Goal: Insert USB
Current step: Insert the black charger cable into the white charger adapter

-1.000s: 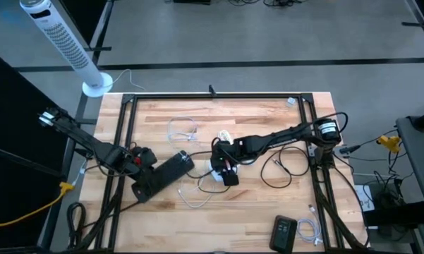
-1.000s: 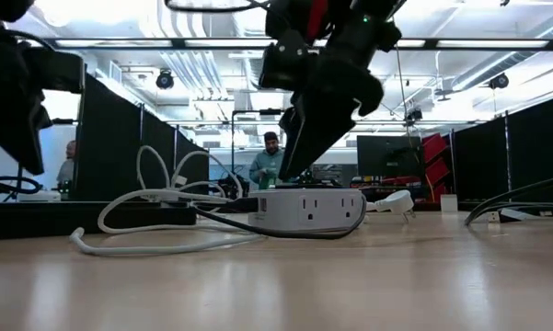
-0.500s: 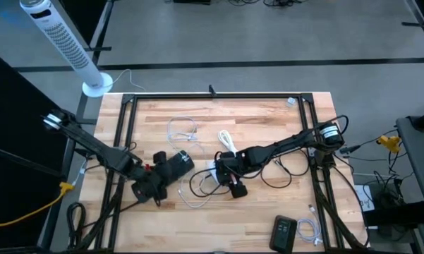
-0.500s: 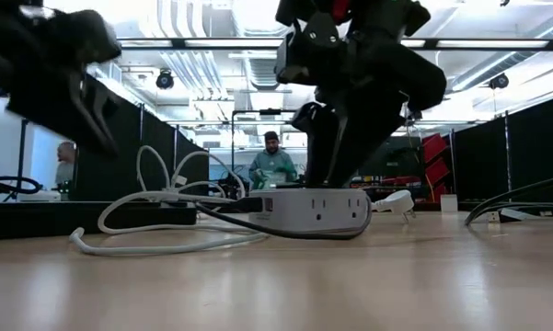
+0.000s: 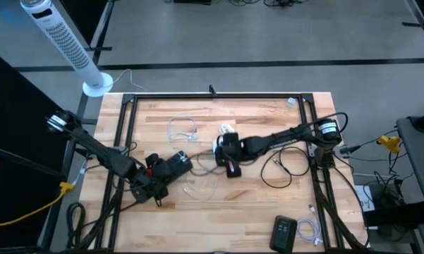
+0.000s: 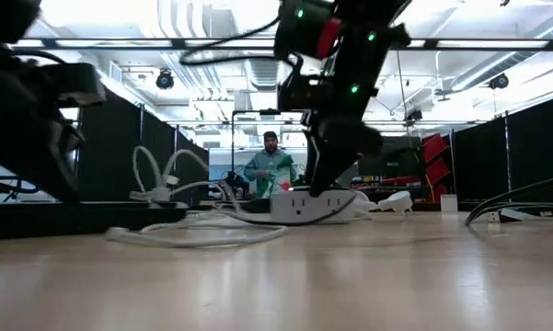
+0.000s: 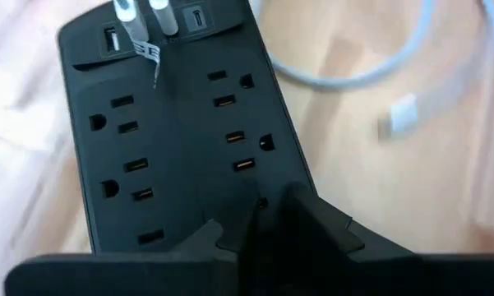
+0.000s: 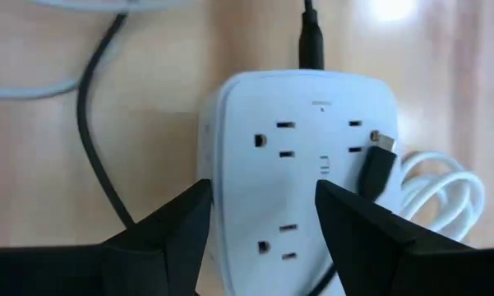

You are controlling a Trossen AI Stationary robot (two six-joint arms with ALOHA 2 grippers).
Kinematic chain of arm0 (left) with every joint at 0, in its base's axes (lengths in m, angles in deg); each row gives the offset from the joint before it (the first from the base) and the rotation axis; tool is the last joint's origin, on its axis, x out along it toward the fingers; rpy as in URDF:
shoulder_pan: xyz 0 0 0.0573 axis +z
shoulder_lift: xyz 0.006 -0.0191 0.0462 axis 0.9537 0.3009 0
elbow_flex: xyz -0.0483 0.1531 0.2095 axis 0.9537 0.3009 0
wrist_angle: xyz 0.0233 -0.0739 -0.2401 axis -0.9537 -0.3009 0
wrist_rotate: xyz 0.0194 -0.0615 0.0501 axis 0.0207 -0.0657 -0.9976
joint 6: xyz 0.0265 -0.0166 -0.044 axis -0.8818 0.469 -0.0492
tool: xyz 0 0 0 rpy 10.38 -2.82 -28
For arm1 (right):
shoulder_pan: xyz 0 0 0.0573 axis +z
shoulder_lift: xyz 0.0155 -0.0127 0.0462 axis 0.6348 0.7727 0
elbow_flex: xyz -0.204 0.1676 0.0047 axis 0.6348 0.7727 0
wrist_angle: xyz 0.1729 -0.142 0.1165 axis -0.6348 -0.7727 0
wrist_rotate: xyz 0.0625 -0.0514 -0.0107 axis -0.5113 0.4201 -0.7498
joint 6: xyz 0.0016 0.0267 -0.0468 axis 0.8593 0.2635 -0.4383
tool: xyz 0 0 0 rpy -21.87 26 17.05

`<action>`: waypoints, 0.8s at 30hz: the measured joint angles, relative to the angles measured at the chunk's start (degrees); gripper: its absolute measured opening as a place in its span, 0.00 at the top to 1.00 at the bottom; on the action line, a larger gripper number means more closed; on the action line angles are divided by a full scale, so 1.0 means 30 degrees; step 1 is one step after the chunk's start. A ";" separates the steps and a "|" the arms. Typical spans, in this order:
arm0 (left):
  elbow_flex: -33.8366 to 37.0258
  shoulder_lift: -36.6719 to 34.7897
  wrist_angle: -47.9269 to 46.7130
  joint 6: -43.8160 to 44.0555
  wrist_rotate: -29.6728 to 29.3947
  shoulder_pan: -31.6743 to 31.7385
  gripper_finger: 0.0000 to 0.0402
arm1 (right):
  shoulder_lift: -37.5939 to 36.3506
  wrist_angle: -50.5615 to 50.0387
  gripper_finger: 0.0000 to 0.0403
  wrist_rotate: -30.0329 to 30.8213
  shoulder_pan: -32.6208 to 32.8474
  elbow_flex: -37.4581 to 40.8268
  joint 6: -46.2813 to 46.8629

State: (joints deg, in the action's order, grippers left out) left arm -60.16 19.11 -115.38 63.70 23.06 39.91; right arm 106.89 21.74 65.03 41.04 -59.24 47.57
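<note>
With the right gripper (image 8: 259,234) part open above the white power strip (image 8: 304,164), closing off-centre could shove it and strain the plugged black cable (image 8: 310,37).

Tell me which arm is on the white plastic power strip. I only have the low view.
Observer: The right one. The high view traces it in from the table's right side, and its hand is part open above the white plastic power strip.
Operator: Is a USB in it?
Observer: The right wrist view shows a black USB plug lying on the strip's face beside an outlet. I cannot tell whether it is seated.
Operator: And the left arm?
Observer: Its hand is over a black plastic power strip. Two white plugs sit in the USB row at the strip's far end.
</note>
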 joint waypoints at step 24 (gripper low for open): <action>0.0289 -0.3898 -0.2567 0.3817 -0.1643 -0.3352 0.84 | -0.2846 -0.2795 0.50 -0.4511 0.1598 -0.0056 0.1611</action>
State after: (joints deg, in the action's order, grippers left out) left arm -59.29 7.41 -123.08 75.15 18.13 29.86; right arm 98.35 13.36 51.50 45.83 -59.41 52.40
